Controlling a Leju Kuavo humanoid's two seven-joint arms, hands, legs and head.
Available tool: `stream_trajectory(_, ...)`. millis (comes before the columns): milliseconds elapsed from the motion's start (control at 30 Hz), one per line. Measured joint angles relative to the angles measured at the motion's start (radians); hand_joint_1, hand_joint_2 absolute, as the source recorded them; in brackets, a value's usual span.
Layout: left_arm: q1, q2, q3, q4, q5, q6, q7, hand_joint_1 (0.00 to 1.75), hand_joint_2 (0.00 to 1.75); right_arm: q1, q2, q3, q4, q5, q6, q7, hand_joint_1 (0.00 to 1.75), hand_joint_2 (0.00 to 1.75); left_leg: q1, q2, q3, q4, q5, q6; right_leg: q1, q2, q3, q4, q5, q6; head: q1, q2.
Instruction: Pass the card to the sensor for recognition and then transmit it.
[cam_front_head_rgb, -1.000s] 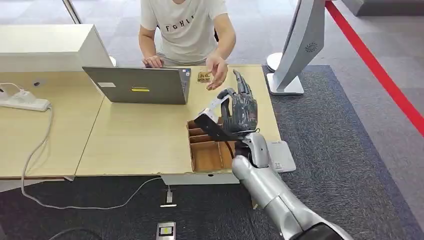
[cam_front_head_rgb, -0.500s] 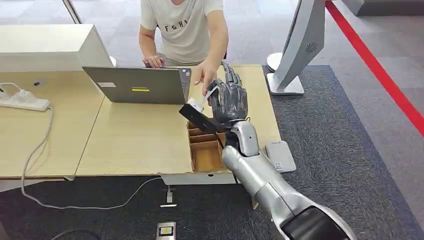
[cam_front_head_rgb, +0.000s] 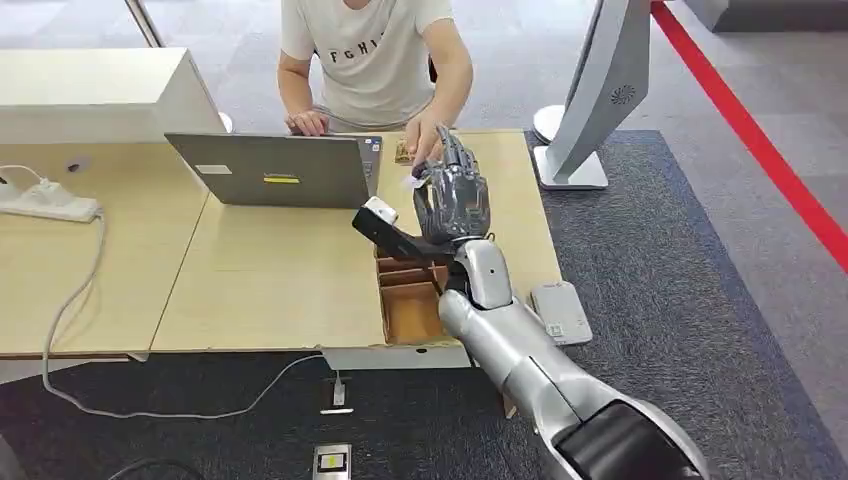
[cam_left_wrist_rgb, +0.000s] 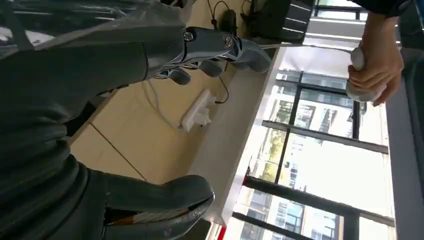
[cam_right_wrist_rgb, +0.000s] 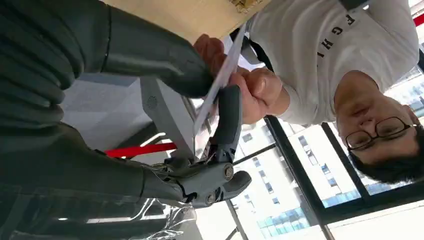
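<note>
Reaching over the wooden table (cam_front_head_rgb: 270, 280) in the head view, the right hand (cam_front_head_rgb: 452, 200) stood raised with its fingers up, above the far end of a brown compartment tray (cam_front_head_rgb: 412, 300). A person's hand (cam_front_head_rgb: 424, 140) met it from the far side, and a small pale edge of the card (cam_front_head_rgb: 412, 182) showed at the hand's left. A laptop (cam_front_head_rgb: 275, 170) sat to the left, a white power strip (cam_front_head_rgb: 45, 202) lay at the far left, and a flat white sensor pad (cam_front_head_rgb: 560, 312) lay near the table's right near corner.

Seen from the left wrist view, the left hand (cam_left_wrist_rgb: 125, 100) held nothing, thumb and fingers spread apart over the tabletop. A person's hand (cam_left_wrist_rgb: 375, 60) held a pale controller in the air at the far side.

Seen from the right wrist view, the card (cam_right_wrist_rgb: 220, 80) stood edge-on between the right hand's (cam_right_wrist_rgb: 165, 110) opening thumb (cam_right_wrist_rgb: 150, 55) and fingers. The person's hand (cam_right_wrist_rgb: 250, 90) grasped the same card from the other side.
</note>
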Motion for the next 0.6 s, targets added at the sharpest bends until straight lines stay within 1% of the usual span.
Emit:
stream_trajectory(200, 0.002, -0.011, -0.018, 0.011, -0.039, 0.0, 0.0, 0.02, 1.75, -0.001, 0.021, 0.004, 0.027, 0.034, 0.011, -0.02, 0.0, 1.75, 0.0, 0.0, 0.0, 0.0, 0.0, 0.0, 0.0, 0.0, 0.0, 0.0, 0.0, 0.0, 0.0, 0.0)
stream_trajectory(267, 0.004, -0.012, -0.022, 0.016, -0.05, 0.0, 0.0, 0.02, 1.75, -0.001, 0.024, 0.005, 0.032, 0.036, 0.014, -0.038, 0.0, 1.75, 0.0, 0.0, 0.0, 0.0, 0.0, 0.0, 0.0, 0.0, 0.0, 0.0, 0.0, 0.0, 0.0, 0.0)
stream_trajectory(433, 0.015, -0.012, -0.054, 0.032, -0.08, 0.0, 0.0, 0.02, 1.75, 0.022, 0.031, 0.005, 0.011, -0.013, 0.019, -0.146, 0.0, 1.75, 0.0, 0.0, 0.0, 0.0, 0.0, 0.0, 0.0, 0.0, 0.0, 0.0, 0.0, 0.0, 0.0, 0.0)
stream_trajectory(500, 0.02, -0.012, -0.069, 0.039, -0.082, 0.0, 0.0, 0.02, 1.75, 0.042, 0.031, 0.005, -0.012, -0.024, 0.027, -0.169, 0.0, 1.75, 0.0, 0.0, 0.0, 0.0, 0.0, 0.0, 0.0, 0.0, -0.001, -0.001, 0.0, 0.0, 0.0, 0.0)
stream_trajectory(600, 0.024, -0.012, -0.084, 0.051, -0.093, 0.0, 0.0, 0.02, 1.75, 0.093, 0.019, 0.005, -0.068, -0.05, 0.052, -0.187, 0.0, 1.75, 0.0, 0.0, 0.0, 0.0, 0.0, 0.0, 0.0, 0.0, 0.0, -0.001, 0.0, 0.0, 0.0, 0.0)
